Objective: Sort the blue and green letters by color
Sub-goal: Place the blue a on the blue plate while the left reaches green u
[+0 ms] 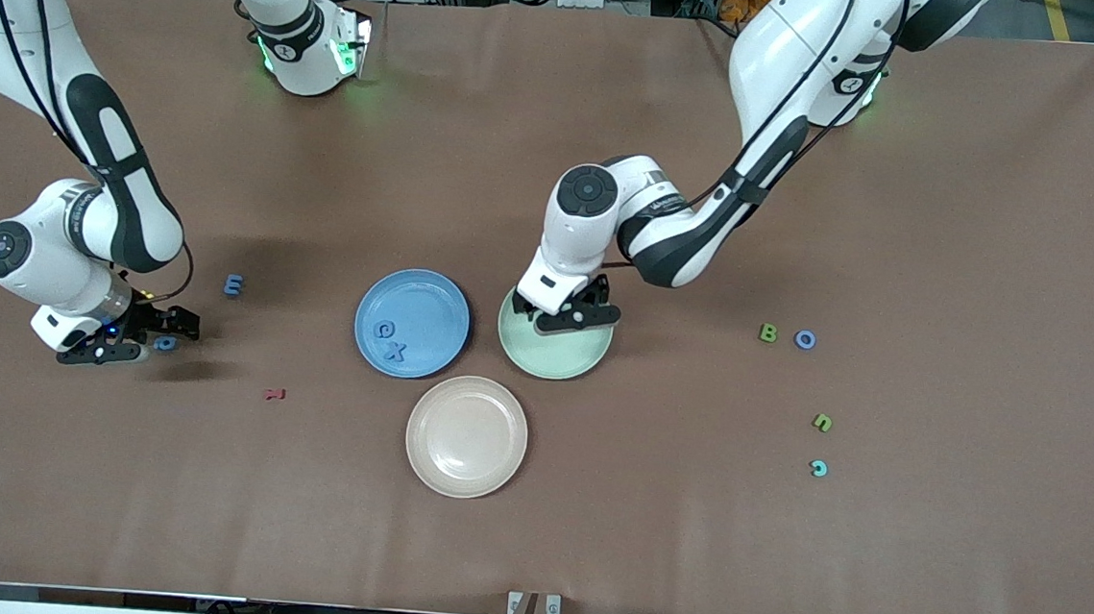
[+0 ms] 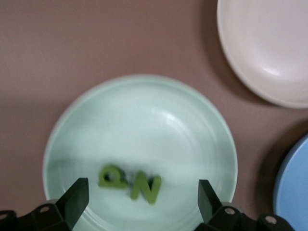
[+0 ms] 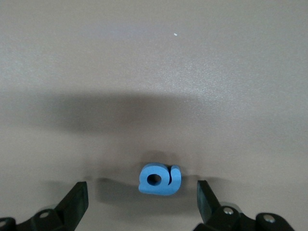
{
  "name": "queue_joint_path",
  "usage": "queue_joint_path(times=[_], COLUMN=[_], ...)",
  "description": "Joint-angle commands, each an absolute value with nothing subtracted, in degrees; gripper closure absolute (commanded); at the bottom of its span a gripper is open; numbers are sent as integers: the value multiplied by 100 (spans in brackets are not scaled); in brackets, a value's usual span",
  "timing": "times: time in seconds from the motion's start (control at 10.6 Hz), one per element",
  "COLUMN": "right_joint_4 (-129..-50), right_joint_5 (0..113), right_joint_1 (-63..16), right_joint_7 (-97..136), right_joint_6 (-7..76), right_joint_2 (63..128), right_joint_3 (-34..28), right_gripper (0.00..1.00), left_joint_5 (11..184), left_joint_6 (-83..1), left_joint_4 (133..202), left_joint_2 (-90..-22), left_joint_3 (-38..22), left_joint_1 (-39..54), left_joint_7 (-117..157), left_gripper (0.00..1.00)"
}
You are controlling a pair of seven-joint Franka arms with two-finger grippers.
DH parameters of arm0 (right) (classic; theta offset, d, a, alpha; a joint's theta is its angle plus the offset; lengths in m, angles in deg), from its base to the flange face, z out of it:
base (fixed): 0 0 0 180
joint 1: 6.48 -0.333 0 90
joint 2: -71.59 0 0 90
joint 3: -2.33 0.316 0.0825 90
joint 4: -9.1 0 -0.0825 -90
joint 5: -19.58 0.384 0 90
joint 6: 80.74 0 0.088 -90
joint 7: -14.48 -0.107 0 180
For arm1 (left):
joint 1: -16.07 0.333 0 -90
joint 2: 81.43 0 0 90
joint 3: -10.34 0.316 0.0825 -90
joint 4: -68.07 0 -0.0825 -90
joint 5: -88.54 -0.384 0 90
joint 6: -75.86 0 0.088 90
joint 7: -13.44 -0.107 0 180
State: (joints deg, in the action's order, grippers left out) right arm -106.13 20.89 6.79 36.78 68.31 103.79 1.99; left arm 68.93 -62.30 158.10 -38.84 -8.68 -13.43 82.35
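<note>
Green letters [image 2: 130, 183] in green plate [image 2: 139, 96] under spread left claw [image 2: 144, 197]; right claw [image 3: 142, 202] spread.

Brown-covered table [image 1: 906, 130], cables and metal framing along its edges.

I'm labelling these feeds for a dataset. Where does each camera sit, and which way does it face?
Front view: high across the table, facing both arms; shows the blue plate and most of the letters.
Left wrist view: on the left arm, looking down past the open left pincer at two green letters in the green plate.
Right wrist view: looking down past the open right pincer at a blue letter.
Shared: the green plate.
</note>
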Motion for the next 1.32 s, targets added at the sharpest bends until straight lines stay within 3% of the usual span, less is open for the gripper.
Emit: queue_joint_path(times=[0.0, 0.09, 0.19, 0.28, 0.66, 0.85, 1.04, 1.13, 1.23], right_joint_4=[-10376, -10341, -10297, -10279, -10270, -10017, -9124, -8501, -8103], right_joint_5=[2055, 2055, 2011, 2002, 2002, 2072, 2081, 2081, 2090], right_joint_1=[723, 732, 732, 741, 741, 505, 93, -119, -408], right_joint_7=[3593, 3601, 3645, 3672, 3830, 3691, 3295, 2972, 2525], right_joint_6=[6849, 6849, 6849, 6849, 6710, 5923, 4616, 3773, 3295], right_joint_2=[10569, 10586, 10604, 10613, 10613, 10587, 10525, 10551, 10578], right_joint_3=[224, 224, 224, 224, 224, 338, 435, 444, 435], right_gripper=[0, 0, 25, 97, 100, 100, 100, 100, 100], left_joint_5=[6744, 6779, 6832, 6867, 6963, 6973, 6973, 6973, 6973], left_joint_6=[-5180, -4828, -4598, -4474, -4323, -4472, -4953, -5174, -5385], left_joint_4=[15913, 15930, 15965, 16061, 16686, 16748, 16748, 16748, 16748], left_joint_2=[-4740, -4890, -4987, -5093, -5296, -5235, -5060, -4954, -4840], left_joint_3=[-811, -811, -863, -881, -995, -1171, -1180, -1180, -1180], left_joint_1=[-750, -479, -259, -48, 1015, 1735, 2308, 2449, 2607], left_joint_7=[6921, 6385, 5936, 5679, 5528, 4662, 3528, 3097, 2849], left_gripper=[0, 0, 0, 0, 0, 0, 0, 28, 29])
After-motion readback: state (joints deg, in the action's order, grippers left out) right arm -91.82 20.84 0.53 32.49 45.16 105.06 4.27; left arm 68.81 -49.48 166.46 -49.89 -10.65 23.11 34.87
